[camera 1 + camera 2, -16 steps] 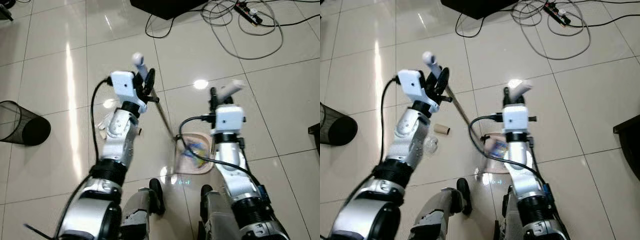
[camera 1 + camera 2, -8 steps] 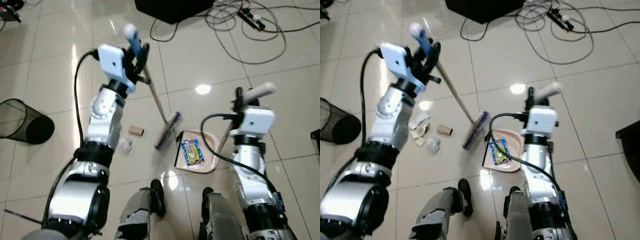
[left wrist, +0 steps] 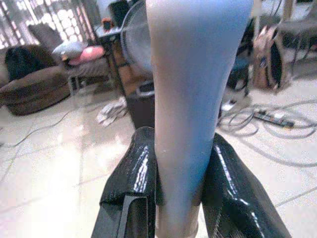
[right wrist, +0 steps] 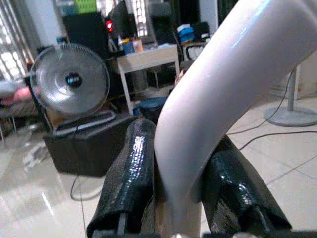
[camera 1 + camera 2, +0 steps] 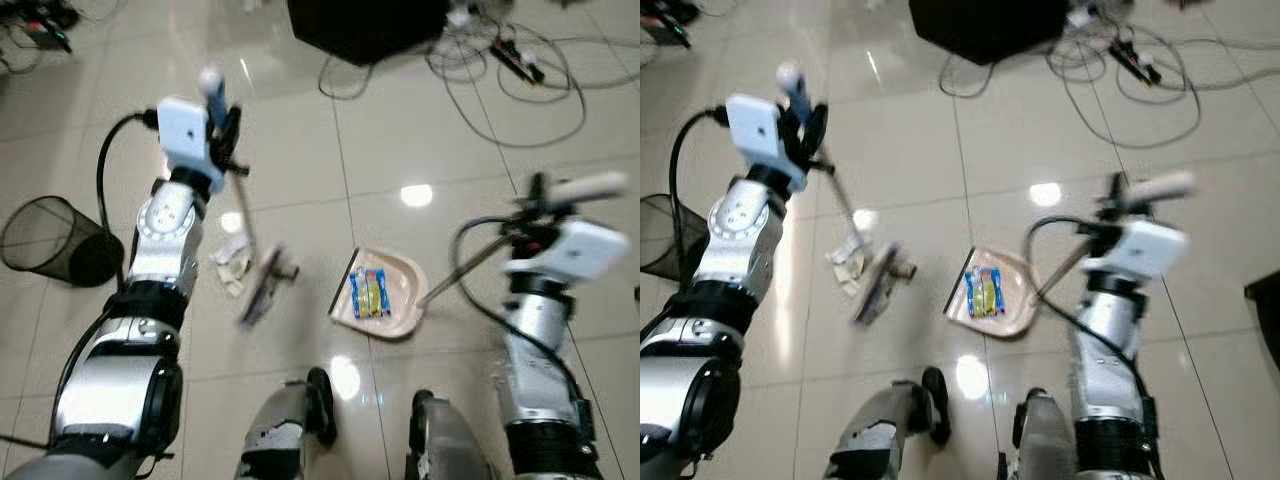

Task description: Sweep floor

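My left gripper [image 5: 227, 128] is shut on the pale handle of a broom [image 3: 190, 89], raised at the left. The stick slants down to the blurred broom head [image 5: 259, 286] on the tiles. The head sits between crumpled paper scraps [image 5: 234, 263] and a cardboard roll [image 5: 290, 271]. My right gripper [image 5: 538, 196] is shut on the white handle [image 4: 223, 89] of a beige dustpan [image 5: 405, 296]. The pan rests on the floor at the centre with a blue and yellow wrapper [image 5: 368, 292] in it. The black fingers [image 3: 134, 173] press both sides of the broom handle.
A black mesh bin [image 5: 52, 240] lies on its side at the left. Cables and a power strip [image 5: 520, 62] sprawl at the back right beside a black box [image 5: 365, 25]. My own feet [image 5: 318, 395] stand just below the dustpan.
The broom swung left, away from the dustpan, and its head now lies by the paper scraps. The right arm shifted right with the dustpan handle. The camera view has also shifted.
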You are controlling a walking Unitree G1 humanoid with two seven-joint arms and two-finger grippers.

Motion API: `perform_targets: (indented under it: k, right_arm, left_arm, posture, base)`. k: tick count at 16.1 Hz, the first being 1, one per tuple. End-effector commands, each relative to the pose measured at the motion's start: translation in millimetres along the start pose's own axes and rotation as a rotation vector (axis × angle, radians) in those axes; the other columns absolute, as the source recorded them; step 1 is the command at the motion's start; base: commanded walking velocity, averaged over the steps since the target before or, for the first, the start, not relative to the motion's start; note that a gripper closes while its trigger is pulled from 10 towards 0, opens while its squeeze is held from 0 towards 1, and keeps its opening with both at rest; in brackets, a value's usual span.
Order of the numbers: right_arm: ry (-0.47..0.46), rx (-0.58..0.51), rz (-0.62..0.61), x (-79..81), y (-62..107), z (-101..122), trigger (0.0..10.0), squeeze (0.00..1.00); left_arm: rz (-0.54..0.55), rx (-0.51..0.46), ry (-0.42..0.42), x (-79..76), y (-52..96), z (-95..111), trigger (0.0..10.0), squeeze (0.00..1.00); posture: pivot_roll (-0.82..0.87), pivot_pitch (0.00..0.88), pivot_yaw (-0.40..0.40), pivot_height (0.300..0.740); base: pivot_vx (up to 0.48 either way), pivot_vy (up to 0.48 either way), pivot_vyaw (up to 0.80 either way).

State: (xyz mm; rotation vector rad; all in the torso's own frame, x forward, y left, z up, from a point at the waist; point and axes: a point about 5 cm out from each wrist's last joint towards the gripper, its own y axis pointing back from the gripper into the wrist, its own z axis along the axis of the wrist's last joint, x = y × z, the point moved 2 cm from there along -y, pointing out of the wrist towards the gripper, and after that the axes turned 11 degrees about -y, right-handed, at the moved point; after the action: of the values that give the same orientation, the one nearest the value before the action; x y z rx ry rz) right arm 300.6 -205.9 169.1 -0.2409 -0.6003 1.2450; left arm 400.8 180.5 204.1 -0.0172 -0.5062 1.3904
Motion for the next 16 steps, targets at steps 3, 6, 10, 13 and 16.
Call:
perform_targets:
  k: [3, 6, 10, 13, 16]
  right_arm:
    - [-0.148, -0.062, 0.020, 9.9, -19.2, 41, 10.0, 0.00]
    - [-0.252, -0.065, 0.069, 19.0, -37.5, 70, 10.0, 0.00]
    - [-0.346, -0.080, 0.169, 40.3, -62.5, 104, 10.0, 0.00]
    - [-0.394, -0.063, 0.227, 55.5, -76.9, 116, 10.0, 0.00]
    - [-0.411, -0.019, 0.245, 62.6, -79.4, 109, 10.0, 0.00]
  left_arm:
    - [0.045, 0.102, -0.013, 18.7, 34.3, -33, 10.0, 0.00]
    - [0.112, 0.055, -0.027, 33.4, 48.5, -23, 10.0, 0.00]
    - [0.148, 0.090, -0.055, 34.3, 71.7, -25, 10.0, 0.00]
    - [0.168, 0.144, -0.020, 26.8, 88.9, -33, 10.0, 0.00]
    - [0.202, 0.160, -0.070, 25.2, 100.5, -29, 10.0, 0.00]
  posture:
    - [-0.05, 0.140, 0.175, 0.740]
    - [-0.05, 0.106, 0.139, 0.740]
    - [-0.04, 0.066, 0.107, 0.740]
    - [-0.05, 0.045, 0.079, 0.740]
    - [-0.02, 0.033, 0.065, 0.740]
  base:
    - [0.000, 0.000, 0.00]
    - [0.000, 0.000, 0.00]
    - [0.000, 0.000, 0.80]
    - [0.000, 0.000, 0.80]
    - [0.000, 0.000, 0.80]
